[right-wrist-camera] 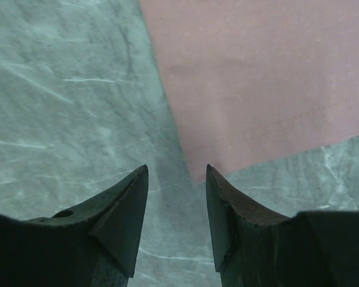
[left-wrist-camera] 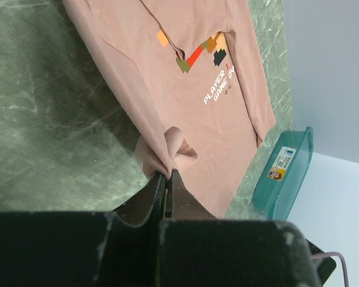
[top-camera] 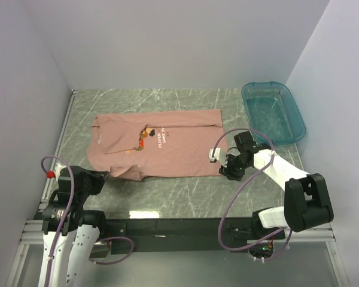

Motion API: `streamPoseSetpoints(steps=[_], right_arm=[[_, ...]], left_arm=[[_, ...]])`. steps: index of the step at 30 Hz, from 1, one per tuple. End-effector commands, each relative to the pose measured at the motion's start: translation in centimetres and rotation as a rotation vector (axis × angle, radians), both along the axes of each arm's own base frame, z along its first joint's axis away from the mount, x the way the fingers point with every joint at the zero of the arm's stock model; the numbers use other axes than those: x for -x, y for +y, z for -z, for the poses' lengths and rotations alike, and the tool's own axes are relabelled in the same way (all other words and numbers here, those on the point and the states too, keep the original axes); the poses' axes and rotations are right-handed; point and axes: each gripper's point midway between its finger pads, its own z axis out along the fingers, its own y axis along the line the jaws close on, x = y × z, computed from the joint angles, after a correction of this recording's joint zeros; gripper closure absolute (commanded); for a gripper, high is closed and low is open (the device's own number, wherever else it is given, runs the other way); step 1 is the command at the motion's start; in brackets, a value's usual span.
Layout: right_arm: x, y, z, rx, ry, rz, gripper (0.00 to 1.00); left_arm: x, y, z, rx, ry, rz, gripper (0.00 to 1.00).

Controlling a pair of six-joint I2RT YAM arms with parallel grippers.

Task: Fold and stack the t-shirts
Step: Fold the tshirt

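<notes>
Room: an alcove closed in by plain, pale lavender-white walls (top-camera: 167,42) on three sides, matt and unmarked.

Surface (top-camera: 185,194): a flat rectangular top in grey-green stone pattern, veined with thin white streaks and faintly glossy. Its near edge is bounded by a black beam and a ribbed aluminium rail (top-camera: 167,250).

T-shirt (top-camera: 167,152): one item, dusty salmon-pink soft knit, short-sleeved. It is spread across the middle and left of the surface, laid sideways and partly folded over itself, with a diagonal flap seen across the chest. A blocky pixel print (left-wrist-camera: 197,54) in red, orange and dark tones is shown beside slanted white lettering. A double-stitched hem (right-wrist-camera: 287,128) is visible along the edge towards the right arm.

Tub (top-camera: 273,110): teal translucent plastic, rectangular with rounded corners and a rolled rim, placed at the far right corner, apart from the t-shirt. A small paper label (left-wrist-camera: 280,164) is carried on its end wall.

Left fingers (left-wrist-camera: 167,176): black, pressed together, with a bunched fold of the t-shirt's near left edge pinched between them and raised well off the surface.

Right fingers (right-wrist-camera: 176,173): black, wedge-shaped, held roughly half apart with nothing between them. The t-shirt's hemmed corner is seen on the surface just ahead of the gap.

Cables (top-camera: 236,191): purple, looped around both arms.
</notes>
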Motion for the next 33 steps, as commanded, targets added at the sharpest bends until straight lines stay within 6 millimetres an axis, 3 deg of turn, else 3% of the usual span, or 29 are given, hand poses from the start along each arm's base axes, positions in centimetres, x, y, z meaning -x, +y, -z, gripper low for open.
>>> streamPoseSetpoints(steps=[1, 8, 12, 16, 21, 26, 33], right_arm=[[-2.1, -0.6, 0.3, 0.030, -0.084, -0.001, 0.50], [-2.1, -1.2, 2.1, 0.065, -0.052, 0.016, 0.55], [-1.7, -1.4, 2.8, 0.080, -0.025, 0.016, 0.65], [-1.2, -1.4, 3.1, 0.082, 0.003, 0.014, 0.82], [-1.3, -1.1, 1.7, 0.054, -0.011, 0.014, 1.00], [-1.4, -0.8, 0.0, 0.024, 0.014, 0.047, 1.00], [-3.5, -0.5, -2.0, -0.032, 0.004, 0.117, 1.00]], left_arm=[[0.3, 0.3, -0.9, -0.024, -0.039, 0.002, 1.00], [0.3, 0.2, -0.3, -0.015, -0.040, 0.004, 1.00], [0.1, 0.2, -0.5, -0.017, -0.049, 0.002, 1.00], [-0.2, 0.1, -0.5, -0.010, -0.057, -0.001, 1.00], [-0.6, 0.0, -0.4, 0.010, -0.069, -0.004, 1.00], [-1.4, 0.0, -0.7, 0.018, -0.091, -0.017, 1.00], [-3.0, -0.2, -1.6, 0.020, -0.113, -0.010, 1.00]])
